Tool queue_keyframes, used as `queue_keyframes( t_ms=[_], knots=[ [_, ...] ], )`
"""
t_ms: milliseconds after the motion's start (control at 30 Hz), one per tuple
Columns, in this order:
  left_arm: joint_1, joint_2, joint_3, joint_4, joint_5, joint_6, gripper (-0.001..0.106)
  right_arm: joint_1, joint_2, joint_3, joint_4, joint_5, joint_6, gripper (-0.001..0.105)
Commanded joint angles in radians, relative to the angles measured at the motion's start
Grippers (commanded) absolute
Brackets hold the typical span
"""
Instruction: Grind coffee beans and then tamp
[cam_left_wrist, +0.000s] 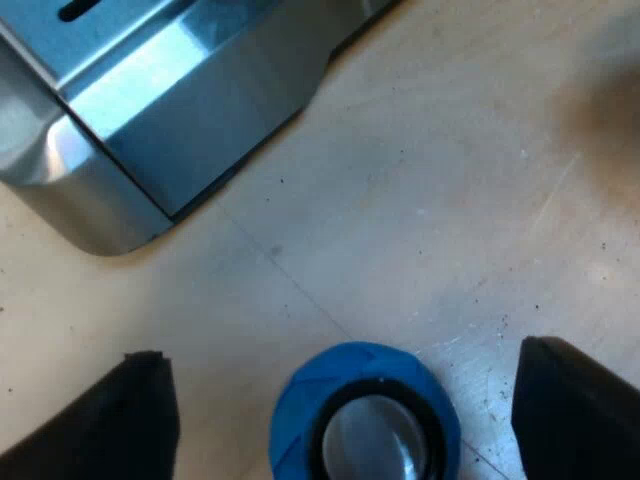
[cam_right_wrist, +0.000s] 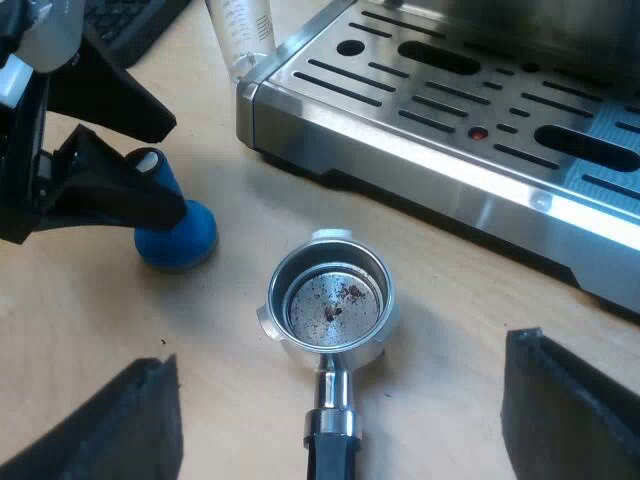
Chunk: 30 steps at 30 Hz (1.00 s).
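Left end effector (cam_left_wrist: 340, 355) hangs spread over blue tamper (cam_left_wrist: 365, 420), tamper standing on bench (cam_left_wrist: 420, 200) between fingers, untouched. Right end effector (cam_right_wrist: 342, 352), spread too, above loose holder (cam_right_wrist: 330, 305) near machine (cam_right_wrist: 450, 110). Basket nearly empty: grinding and tamping apparently both ahead.

Within the black left gripper (cam_left_wrist: 340, 355), the tamper (cam_left_wrist: 365, 420) is bright blue with a black ring around a silvery centre. The surface (cam_left_wrist: 420, 200) is pale tan with dark specks. Below the black right gripper (cam_right_wrist: 342, 350), the silvery holder (cam_right_wrist: 330, 300) bears brown flecks; the espresso machine (cam_right_wrist: 440, 130) is steel-grey, patterned with dark slots.
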Motion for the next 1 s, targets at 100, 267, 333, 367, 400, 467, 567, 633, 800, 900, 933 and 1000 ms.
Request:
queue_keyframes(
  t_ms=[100, 267, 333, 367, 400, 467, 567, 633, 800, 900, 933, 1000],
  knots=[
    [-0.002, -0.021, -0.029, 0.063, -0.011, -0.009, 0.073, -0.003, -0.003, 0.000, -0.007, -0.007, -0.013, 0.068],
    [-0.002, -0.078, -0.083, 0.133, -0.011, -0.009, 0.073, -0.003, -0.003, 0.000, -0.007, -0.007, -0.013, 0.068],
    [-0.002, -0.091, -0.088, 0.136, -0.011, -0.009, 0.073, -0.003, -0.003, 0.000, -0.007, -0.007, -0.013, 0.068],
    [-0.002, -0.111, -0.098, 0.145, -0.011, -0.009, 0.073, -0.003, -0.003, 0.000, -0.007, -0.007, -0.013, 0.068],
    [-0.002, -0.118, -0.103, 0.148, -0.011, -0.009, 0.073, -0.003, -0.003, 0.000, -0.007, -0.007, -0.013, 0.068],
    [-0.002, -0.194, -0.129, 0.199, -0.011, -0.009, 0.073, -0.003, -0.003, 0.000, -0.007, -0.007, -0.011, 0.068],
    [-0.002, -0.250, -0.146, 0.251, -0.011, -0.009, 0.073, -0.003, -0.003, 0.000, -0.007, -0.007, -0.011, 0.068],
    [-0.002, -0.285, -0.160, 0.284, -0.011, -0.009, 0.073, -0.003, -0.003, -0.004, -0.007, -0.007, -0.002, 0.068],
    [-0.002, -0.364, -0.210, 0.359, -0.009, -0.009, 0.073, -0.003, 0.000, -0.058, 0.020, -0.007, 0.002, 0.068],
    [-0.002, -0.406, -0.247, 0.385, -0.009, -0.009, 0.073, -0.003, 0.000, -0.099, 0.063, -0.007, 0.000, 0.068],
    [-0.002, -0.418, -0.265, 0.392, -0.007, -0.009, 0.073, -0.003, 0.000, -0.114, 0.085, -0.007, -0.003, 0.068],
    [-0.002, -0.436, -0.290, 0.404, 0.000, -0.009, 0.073, -0.003, 0.000, -0.139, 0.119, -0.001, -0.006, 0.068]
  ],
)
